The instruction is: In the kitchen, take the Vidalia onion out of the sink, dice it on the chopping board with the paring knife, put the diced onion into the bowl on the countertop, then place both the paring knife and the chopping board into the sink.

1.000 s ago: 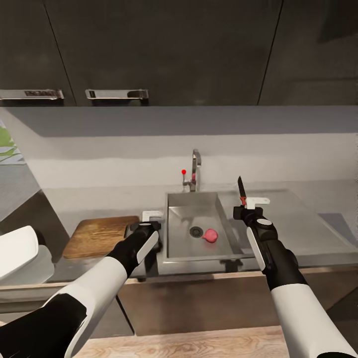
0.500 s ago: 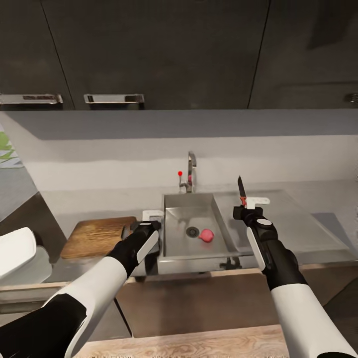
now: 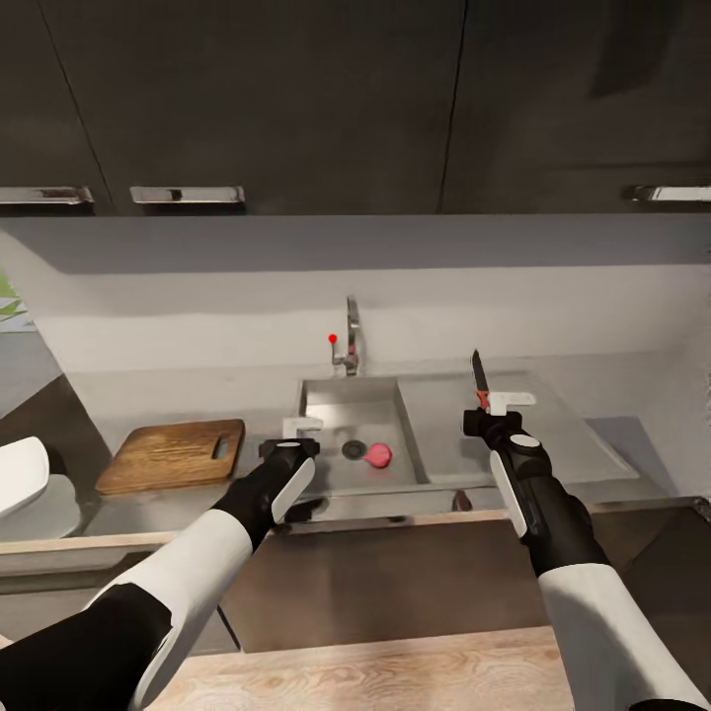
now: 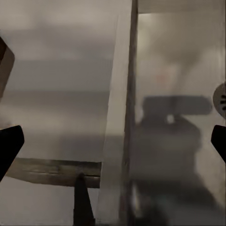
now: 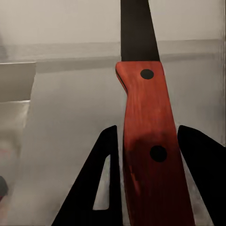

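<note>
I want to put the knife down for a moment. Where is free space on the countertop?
The flat drainboard right of the sink basin is bare, under the right gripper holding the paring knife. Left of the sink, the chopping board and bowl leave only strips of countertop.

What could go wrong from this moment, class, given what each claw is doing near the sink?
1. The right claw holds the paring knife blade-up over the drainboard; a careless swing might strike the tap or loosen the grip on the reddish handle.
2. The onion lies by the drain in the sink, off to the right of the left claw; a round onion may roll away when grasped.
3. The chopping board sits well aside, so a carried onion could drop.
</note>
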{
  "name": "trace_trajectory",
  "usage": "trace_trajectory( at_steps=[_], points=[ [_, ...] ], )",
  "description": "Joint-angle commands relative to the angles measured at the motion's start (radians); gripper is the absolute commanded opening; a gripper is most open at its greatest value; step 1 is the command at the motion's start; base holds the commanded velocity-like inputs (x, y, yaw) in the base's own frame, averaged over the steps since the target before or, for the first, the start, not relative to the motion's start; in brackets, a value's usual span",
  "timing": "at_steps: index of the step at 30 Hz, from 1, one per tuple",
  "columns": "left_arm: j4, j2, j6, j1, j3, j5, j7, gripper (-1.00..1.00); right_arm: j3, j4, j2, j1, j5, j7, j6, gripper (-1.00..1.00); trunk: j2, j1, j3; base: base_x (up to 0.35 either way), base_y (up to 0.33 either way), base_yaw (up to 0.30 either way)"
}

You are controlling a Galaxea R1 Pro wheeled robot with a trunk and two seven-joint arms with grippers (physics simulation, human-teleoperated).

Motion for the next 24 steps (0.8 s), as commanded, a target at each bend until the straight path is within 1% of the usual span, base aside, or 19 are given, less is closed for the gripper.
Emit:
trace_trajectory(
  at_steps=[1,18,24],
  points=[
    [0.0,0.001,0.003,-0.001,-0.006,0.008,0.009,1.0,0.001,-0.001,-0.001,-0.001,0.0,-0.003,0.006,-1.0,-0.001,0.0,-0.001,0.028,-0.304,0.0],
    [0.004,0.001,0.003,-0.001,-0.006,0.009,0.009,1.0,0.001,-0.001,-0.001,-0.001,0.0,-0.003,0.006,-1.0,-0.001,0.0,-0.001,0.105,-0.306,0.0],
    [0.006,0.001,0.003,-0.001,-0.006,0.009,0.009,1.0,0.001,-0.001,-0.001,-0.001,0.001,-0.003,0.006,-1.0,-0.001,0.0,-0.001,0.032,-0.306,0.0]
  ],
)
